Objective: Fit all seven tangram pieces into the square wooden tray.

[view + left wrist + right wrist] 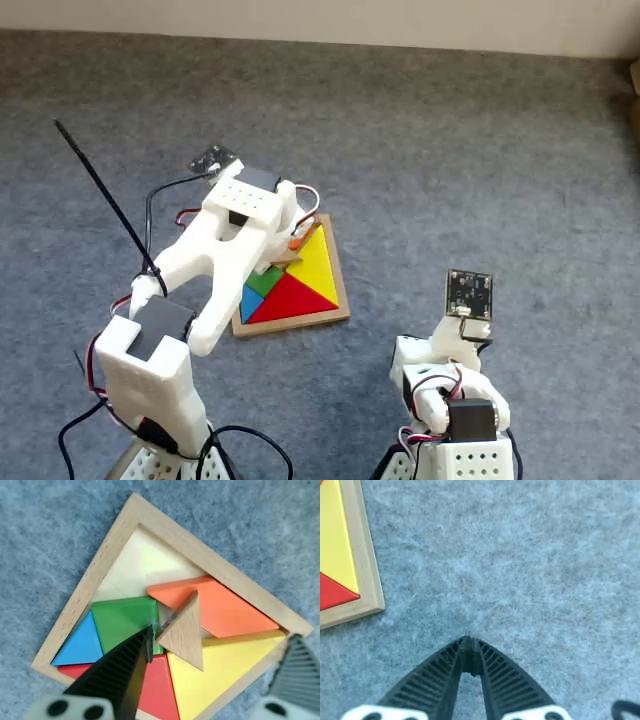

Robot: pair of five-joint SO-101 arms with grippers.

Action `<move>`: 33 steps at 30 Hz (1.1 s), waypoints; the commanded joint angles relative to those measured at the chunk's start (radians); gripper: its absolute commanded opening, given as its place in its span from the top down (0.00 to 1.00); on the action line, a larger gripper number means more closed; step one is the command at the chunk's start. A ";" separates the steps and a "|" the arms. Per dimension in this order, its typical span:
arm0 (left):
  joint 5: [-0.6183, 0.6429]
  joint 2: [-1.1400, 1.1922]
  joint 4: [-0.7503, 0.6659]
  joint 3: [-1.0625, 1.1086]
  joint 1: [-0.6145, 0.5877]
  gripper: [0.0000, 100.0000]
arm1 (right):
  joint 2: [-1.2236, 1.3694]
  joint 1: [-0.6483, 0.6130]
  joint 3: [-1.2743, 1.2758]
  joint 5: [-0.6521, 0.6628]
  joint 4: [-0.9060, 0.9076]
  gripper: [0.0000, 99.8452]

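Wood tri [184, 632] askew atop orange pc [227, 611], grey carpet [450, 130]

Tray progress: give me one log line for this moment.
left gripper open above tray | plain wooden triangle lies askew over coloured pieces, unseated | one tray corner bare | right gripper shut over carpet

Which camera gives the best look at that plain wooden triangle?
The left wrist view: the wooden triangle lies unobstructed, overlapping the coloured pieces. In the high view the left arm covers most of it. The right wrist view catches the tray's corner.
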 commanded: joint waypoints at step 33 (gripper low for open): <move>-0.163 -0.044 -0.163 0.008 -0.039 0.68 | -0.013 0.012 0.136 -0.008 0.007 0.99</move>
